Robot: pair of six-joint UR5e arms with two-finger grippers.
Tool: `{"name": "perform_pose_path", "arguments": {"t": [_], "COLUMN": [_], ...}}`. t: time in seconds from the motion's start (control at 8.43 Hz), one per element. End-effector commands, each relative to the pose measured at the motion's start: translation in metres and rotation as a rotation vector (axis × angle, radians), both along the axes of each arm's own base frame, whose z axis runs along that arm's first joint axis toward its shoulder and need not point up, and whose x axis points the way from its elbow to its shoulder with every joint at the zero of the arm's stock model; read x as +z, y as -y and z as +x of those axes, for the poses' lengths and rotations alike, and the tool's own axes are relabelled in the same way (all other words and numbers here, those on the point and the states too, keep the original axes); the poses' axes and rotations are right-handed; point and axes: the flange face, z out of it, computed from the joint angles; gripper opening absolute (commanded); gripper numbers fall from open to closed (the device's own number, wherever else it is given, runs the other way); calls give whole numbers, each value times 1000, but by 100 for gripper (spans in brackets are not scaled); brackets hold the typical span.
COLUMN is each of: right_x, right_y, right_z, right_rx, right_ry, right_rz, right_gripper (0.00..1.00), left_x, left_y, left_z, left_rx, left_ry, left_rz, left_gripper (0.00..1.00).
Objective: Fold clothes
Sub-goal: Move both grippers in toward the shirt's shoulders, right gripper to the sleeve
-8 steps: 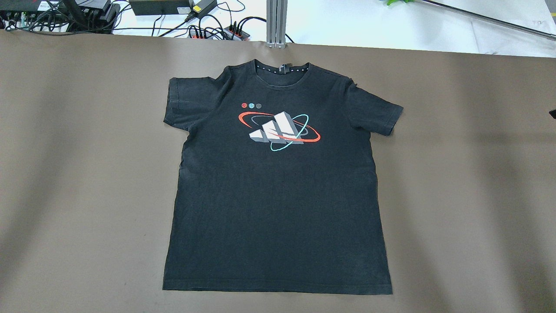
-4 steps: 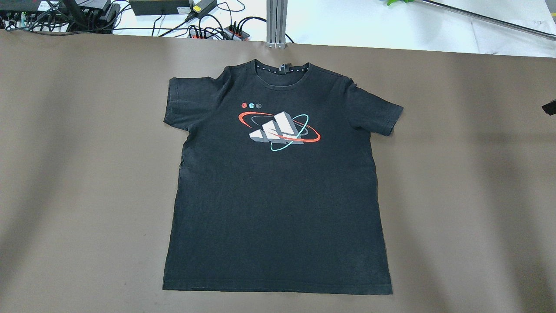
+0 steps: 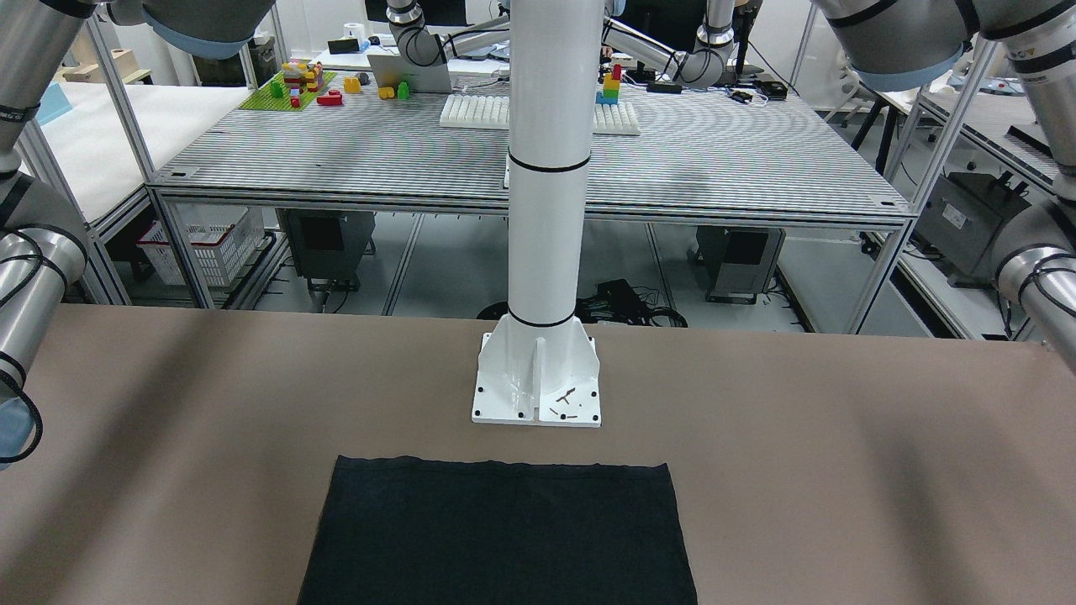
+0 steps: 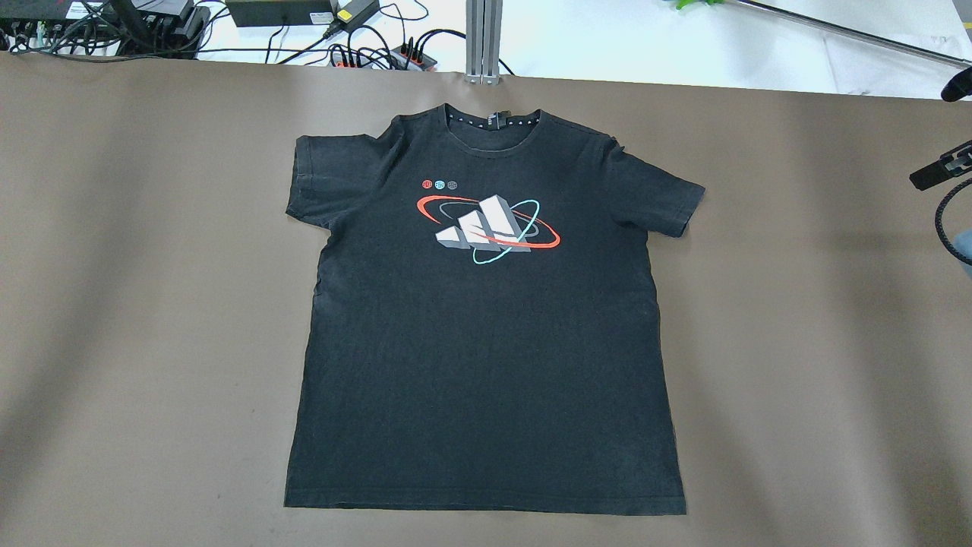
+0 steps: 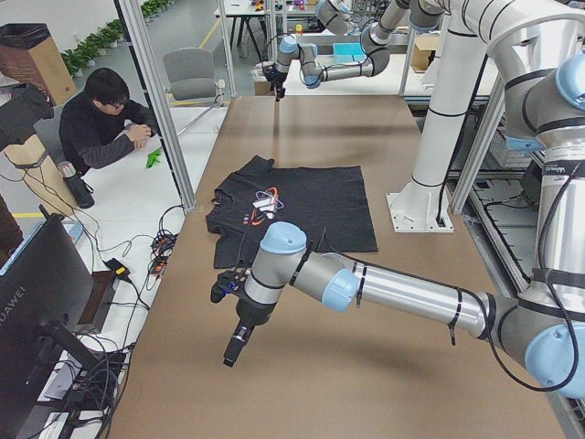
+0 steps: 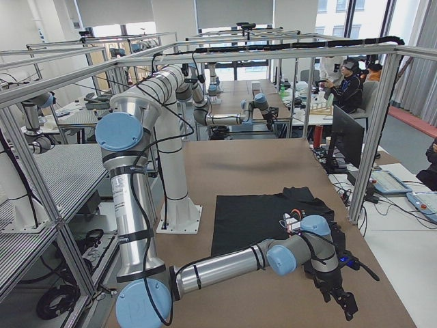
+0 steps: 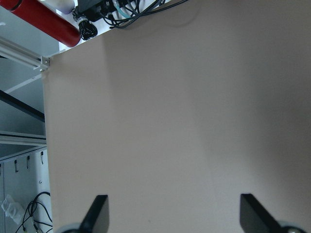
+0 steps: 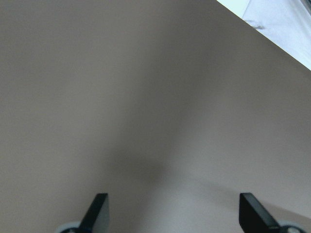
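Overhead, the T-shirt (image 4: 486, 365) shows its print (image 4: 490, 228); front-facing, only plain hem (image 3: 496, 465).

I log one T-shirt (image 4: 486, 342) flat at mid-desk (image 4: 152, 304), hem toward the pedestal (image 3: 546, 252), collar toward the far edge. Left gripper (image 7: 172, 208) over bare desk well to its left; right gripper (image 8: 172, 206) likewise, well right.

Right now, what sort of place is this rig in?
Probably a robotics lab: a second aluminium-frame table with more robot arms, toy bricks on it, and a person seated nearby.
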Motion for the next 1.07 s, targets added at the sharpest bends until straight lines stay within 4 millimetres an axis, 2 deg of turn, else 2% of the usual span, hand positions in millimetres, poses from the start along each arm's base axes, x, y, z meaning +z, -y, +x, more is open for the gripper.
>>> {"name": "perform_pose_path", "arguments": {"t": [0.0,0.12,0.24,0.36,0.47,0.59,0.71,0.83,0.95], "right_x": [-1,13,19,21,20,15,14,17,17], "right_y": [7,12,20,22,23,22,20,20,19], "right_z": [-21,-31,-35,-38,-41,-53,-65,-69,-92], "right_rx": [91,90,134,181,213,241,266,284,282], "right_ry": [116,125,159,198,226,264,306,333,343], "right_rz": [-29,-21,-26,-30,-36,-45,-45,-43,-53], "right_gripper": [94,94,94,94,94,94,94,94,94], "left_x": [-18,-18,-24,-29,-43,-65,-82,-93,-96], "left_y": [36,51,67,70,72,79,83,91,101], "left_z": [14,31,43,72,95,118,151,167,174], "left_rx": [10,20,4,18,-1,-7,11,23,30], "left_ry": [-119,-166,-224,-290,-352,-392,-414,-424,-444], "left_rz": [35,53,67,79,78,73,69,75,109], "left_gripper": [95,95,95,95,95,95,95,95,95]}}
